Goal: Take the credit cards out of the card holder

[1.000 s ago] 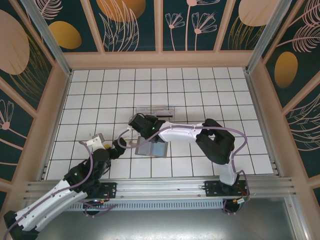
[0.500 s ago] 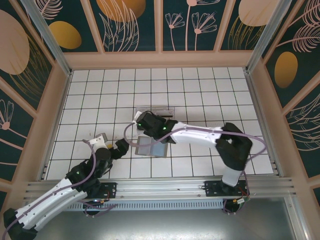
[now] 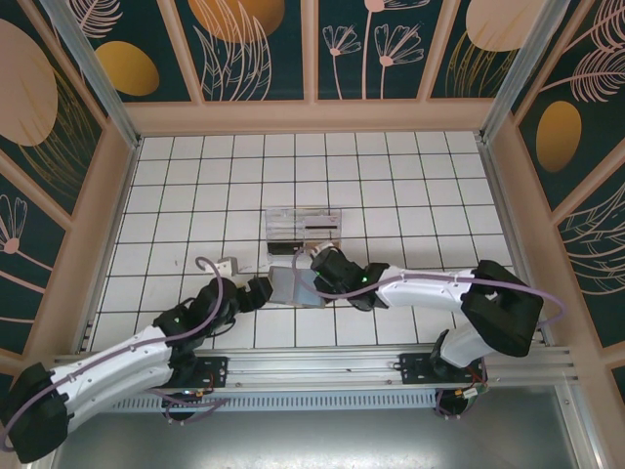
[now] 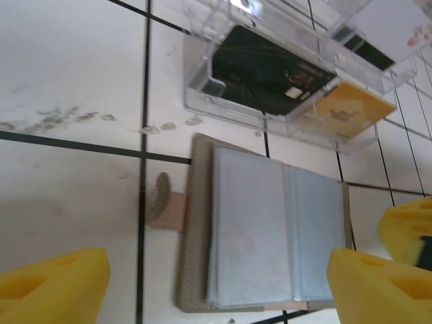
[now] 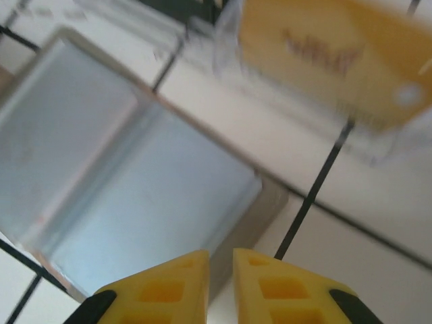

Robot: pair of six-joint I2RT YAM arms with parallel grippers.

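The card holder (image 4: 270,236) lies open on the tiles, two pale blue-grey sleeve panels in a taupe cover with a tan tab (image 4: 167,210) on its left. My left gripper (image 4: 216,287) is open, its yellow fingers (image 4: 57,290) wide apart on either side of the holder's near edge. My right gripper (image 5: 221,277) hovers over the holder's (image 5: 135,182) right edge, shut to a thin gap with nothing visibly held. A black credit card (image 4: 270,71) and a gold one (image 4: 344,111) lie in the clear tray (image 4: 202,94). From above, the holder (image 3: 291,286) sits between both grippers.
The clear tray (image 3: 303,225) stands one tile behind the holder, with a white card (image 4: 398,20) at its far end. White tiled floor spreads all round, enclosed by patterned walls. The metal rail with both arm bases runs along the near edge.
My right gripper has come back from the tray to the holder's right edge and closed up. My left arm has slid right to the holder, its jaws a little narrower.
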